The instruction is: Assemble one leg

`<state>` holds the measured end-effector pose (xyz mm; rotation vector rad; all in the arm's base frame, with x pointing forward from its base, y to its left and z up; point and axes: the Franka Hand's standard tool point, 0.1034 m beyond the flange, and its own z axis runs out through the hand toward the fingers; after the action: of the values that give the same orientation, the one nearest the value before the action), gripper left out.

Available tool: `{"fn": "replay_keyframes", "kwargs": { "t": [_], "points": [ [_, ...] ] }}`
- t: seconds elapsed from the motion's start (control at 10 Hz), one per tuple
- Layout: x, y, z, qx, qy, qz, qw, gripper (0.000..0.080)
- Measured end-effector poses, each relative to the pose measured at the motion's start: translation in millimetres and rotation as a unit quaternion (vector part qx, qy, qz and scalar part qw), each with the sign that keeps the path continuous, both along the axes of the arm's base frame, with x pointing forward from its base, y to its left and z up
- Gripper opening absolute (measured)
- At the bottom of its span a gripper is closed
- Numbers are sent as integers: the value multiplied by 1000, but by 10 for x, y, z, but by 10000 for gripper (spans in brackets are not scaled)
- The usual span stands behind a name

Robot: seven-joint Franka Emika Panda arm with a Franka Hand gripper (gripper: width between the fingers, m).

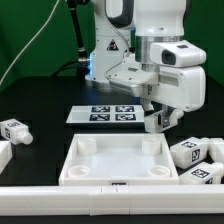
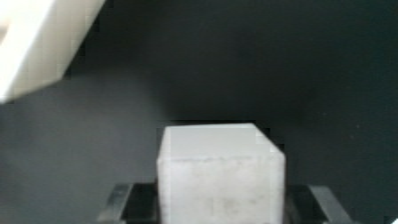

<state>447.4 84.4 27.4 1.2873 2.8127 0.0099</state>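
Gripping the leg [image 1: 152,123], fingers [image 2: 128,201] near the panel's [image 1: 75,160] far rim

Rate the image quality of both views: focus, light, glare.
Exterior view: fairly sharp, evenly lit; the white tray glares bright against the dark table, its detail partly washed out. Wrist view: soft and grainy; the leg is blurred, no tag readable, and a bright out-of-focus white shape fills one corner.

- Panel [image 1: 72,168] fills front centre; rail [image 1: 60,192] lines the front edge.
- Marker board [image 1: 112,113] lies flat mid-table.
- Gripper [image 1: 155,118] with leg [image 1: 152,124] hangs at panel's back right corner.
- Loose legs [image 1: 190,153] crowd right edge.
- Table [image 1: 40,100] bare toward back left corner.
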Motion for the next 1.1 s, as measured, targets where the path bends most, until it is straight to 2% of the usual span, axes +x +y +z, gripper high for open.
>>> {"fn": "replay_keyframes", "kwargs": {
  "t": [0.2,0.3,0.4,0.5,0.7,0.8,0.9,1.1],
  "points": [
    [-5,-40,0,-2,3,19,1000,282],
    [-8,-3,5,-1,2,14,1000,377],
    [8,9,36,-1,-1,6,1000,512],
    [48,17,108,-1,-8,-4,1000,620],
    [140,-6,267,-3,-21,-42,999,640],
    [239,-60,402,-6,-31,-83,996,648],
    [342,-76,506,1,-41,-160,986,648],
    [344,-58,499,10,-40,-252,967,649]
  ]
}}
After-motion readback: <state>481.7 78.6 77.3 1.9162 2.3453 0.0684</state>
